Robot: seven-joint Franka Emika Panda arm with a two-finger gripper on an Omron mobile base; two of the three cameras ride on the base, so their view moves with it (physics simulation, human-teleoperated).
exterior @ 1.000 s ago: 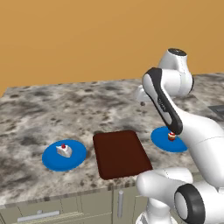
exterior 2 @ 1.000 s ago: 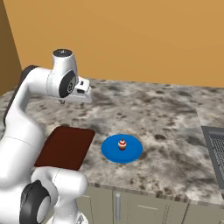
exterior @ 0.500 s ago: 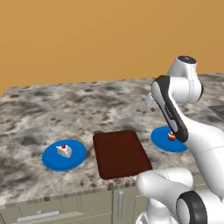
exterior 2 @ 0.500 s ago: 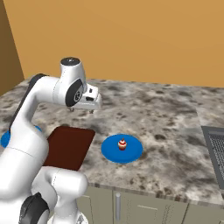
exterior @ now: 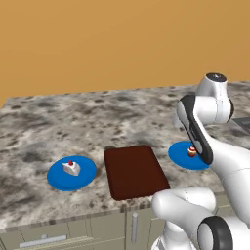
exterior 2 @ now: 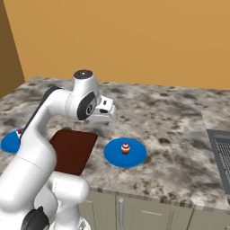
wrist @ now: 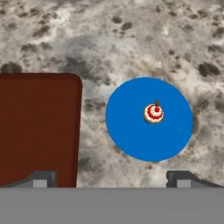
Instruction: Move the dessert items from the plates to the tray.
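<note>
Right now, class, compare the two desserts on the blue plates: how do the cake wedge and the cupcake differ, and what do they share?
The cake wedge is white and wedge-shaped; the cupcake is round and orange-brown. The cake wedge carries one red cherry; the cupcake has a red-and-white ringed top. The cake wedge's plate lies left of the tray; the cupcake's plate lies right of it. Both sit upright near the middle of a blue plate, untouched.

Two blue plates (exterior: 72, 174) (exterior: 184, 156) are counted, one brown tray (exterior: 134, 171), one cake wedge (exterior: 71, 167) and one cupcake (exterior: 192, 151), on one marbled counter (exterior: 58, 127).
</note>
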